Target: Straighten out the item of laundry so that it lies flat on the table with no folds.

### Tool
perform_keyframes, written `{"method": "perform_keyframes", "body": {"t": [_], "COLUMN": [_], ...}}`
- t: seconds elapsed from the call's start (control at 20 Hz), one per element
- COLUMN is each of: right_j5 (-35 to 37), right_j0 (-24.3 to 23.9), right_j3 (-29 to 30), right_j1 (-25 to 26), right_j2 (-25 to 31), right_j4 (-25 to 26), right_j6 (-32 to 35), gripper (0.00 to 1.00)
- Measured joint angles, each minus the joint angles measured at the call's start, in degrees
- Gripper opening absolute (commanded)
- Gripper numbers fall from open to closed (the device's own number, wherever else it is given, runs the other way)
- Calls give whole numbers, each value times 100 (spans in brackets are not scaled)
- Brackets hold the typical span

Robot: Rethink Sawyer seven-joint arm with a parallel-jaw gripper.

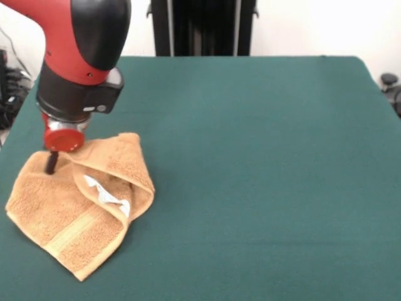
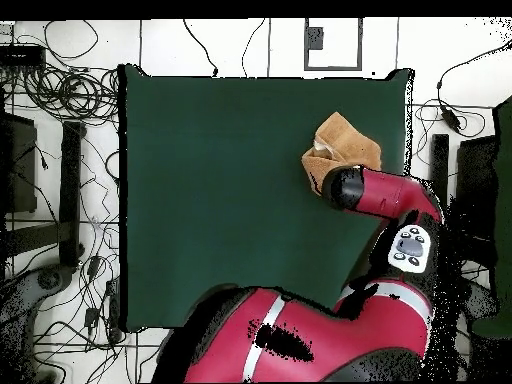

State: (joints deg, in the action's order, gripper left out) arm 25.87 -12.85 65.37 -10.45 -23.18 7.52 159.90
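The orange-tan terry towel lies crumpled on the dark green table at the front view's left. One part is folded over the rest, and a small white tag and a woven band show. My gripper comes down from the red and black arm onto the towel's far left part; only a dark tip shows against the cloth. In the overhead view the towel sits near the table's right edge, and the arm's end covers its lower part and hides the gripper.
The arm's bulky wrist hangs over the table's left far part. Cables and stands lie on the floor around the table. The table's edge runs close beside the towel.
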Motion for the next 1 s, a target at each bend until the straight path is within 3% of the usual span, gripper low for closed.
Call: {"method": "perform_keyframes", "body": {"t": [0.5,0.55,1.0], "right_j5": [-180,-181,-181], "right_j0": [-89,-99,-190], "right_j3": [-310,-332,-442], "right_j1": [28,27,19], "right_j2": [-17,-17,-17], "right_j4": [383,394,395], "right_j6": [0,0,0], "gripper": [100,0,0]}}
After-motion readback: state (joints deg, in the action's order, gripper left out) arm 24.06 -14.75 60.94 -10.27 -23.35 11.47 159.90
